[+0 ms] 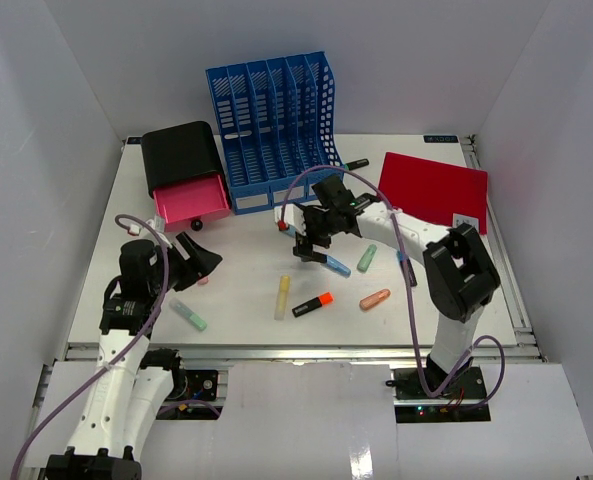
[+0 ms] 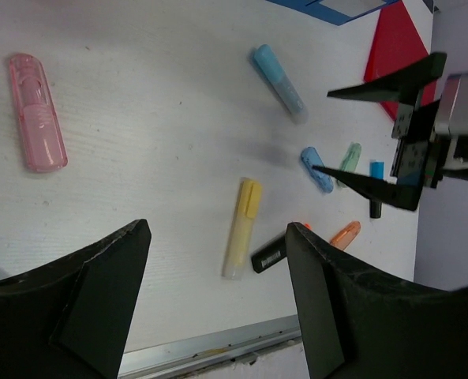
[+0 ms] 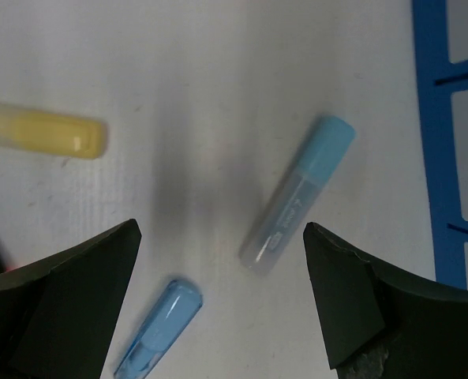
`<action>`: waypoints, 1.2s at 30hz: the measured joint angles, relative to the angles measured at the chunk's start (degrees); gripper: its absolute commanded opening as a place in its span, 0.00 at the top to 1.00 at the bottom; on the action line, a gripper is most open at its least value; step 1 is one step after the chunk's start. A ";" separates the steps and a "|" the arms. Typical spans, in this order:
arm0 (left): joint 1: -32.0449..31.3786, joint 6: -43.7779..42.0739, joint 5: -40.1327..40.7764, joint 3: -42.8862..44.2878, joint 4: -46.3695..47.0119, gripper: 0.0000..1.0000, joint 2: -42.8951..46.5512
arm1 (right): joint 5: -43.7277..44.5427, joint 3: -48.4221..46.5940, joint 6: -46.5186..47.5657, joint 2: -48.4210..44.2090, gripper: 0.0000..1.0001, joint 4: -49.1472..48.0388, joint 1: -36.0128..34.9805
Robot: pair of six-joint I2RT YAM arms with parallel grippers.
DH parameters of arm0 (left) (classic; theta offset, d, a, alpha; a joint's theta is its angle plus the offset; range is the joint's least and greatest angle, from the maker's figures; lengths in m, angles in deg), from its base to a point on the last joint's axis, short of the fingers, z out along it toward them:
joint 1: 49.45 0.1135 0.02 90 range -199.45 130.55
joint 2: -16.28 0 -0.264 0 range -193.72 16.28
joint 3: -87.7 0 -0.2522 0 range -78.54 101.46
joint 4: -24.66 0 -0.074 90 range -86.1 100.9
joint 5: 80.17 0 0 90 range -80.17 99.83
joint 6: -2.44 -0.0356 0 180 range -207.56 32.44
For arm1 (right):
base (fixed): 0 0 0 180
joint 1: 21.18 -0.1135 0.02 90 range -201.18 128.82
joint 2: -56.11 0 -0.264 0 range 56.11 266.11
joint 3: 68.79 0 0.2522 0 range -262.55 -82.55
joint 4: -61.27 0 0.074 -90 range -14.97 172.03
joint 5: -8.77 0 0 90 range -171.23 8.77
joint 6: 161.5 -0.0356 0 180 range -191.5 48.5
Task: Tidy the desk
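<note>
One white desk [image 1: 238, 288] spans the work area, and you will find its metal rail along the near edge, just ahead of both arm bases. At the far edge stands a blue file rack [image 1: 273, 120], upright. To its right a red folder [image 1: 434, 188] lies flat. To its left sits a black drawer box [image 1: 181, 155] with its pink drawer [image 1: 190, 202] pulled out.

Check the right gripper [image 3: 218, 237] next. It hangs over mid-desk, in front of the rack, with its fingers spread wide and nothing between them. Below it on the desk lie a light blue highlighter [image 3: 297, 193] and a smaller blue marker [image 3: 159, 328], neither touching the fingers.

The left gripper [image 2: 218, 233] is raised at the near left. Its fingers are also wide apart and it grips nothing.

Loose pens are scattered across the near half:
- a yellow highlighter [image 1: 282, 297], just beside a black-and-orange marker [image 1: 313, 304];
- an orange one [image 1: 375, 298];
- a green one [image 1: 367, 258];
- a mint one [image 1: 190, 316] by the left arm;
- a pink one [image 2: 36, 112].
</note>
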 measured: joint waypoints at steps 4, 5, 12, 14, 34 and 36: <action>0.00 2.89 1.01 -0.28 -1.39 0.20 -0.16 | 5.10 -4.42 -7.92 5.68 0.11 -4.22 0.22; 0.01 3.46 1.37 -0.28 -1.64 0.20 -0.35 | 6.16 -4.63 -9.55 6.40 0.12 -4.74 0.19; 0.02 5.68 3.87 -0.28 -3.29 0.20 -0.16 | 11.01 -7.53 -17.42 11.54 0.19 -6.74 0.18; 0.01 5.78 4.52 -0.28 -3.62 0.20 0.14 | 11.35 -8.26 -18.75 12.63 0.22 -7.20 0.25; 0.00 6.04 6.98 -0.28 -6.06 0.20 3.79 | 12.31 -9.83 -21.76 16.55 0.82 -9.05 1.99; 0.02 6.05 7.24 -0.28 -6.23 0.21 4.42 | 12.37 -9.68 -21.56 16.55 0.83 -9.35 2.06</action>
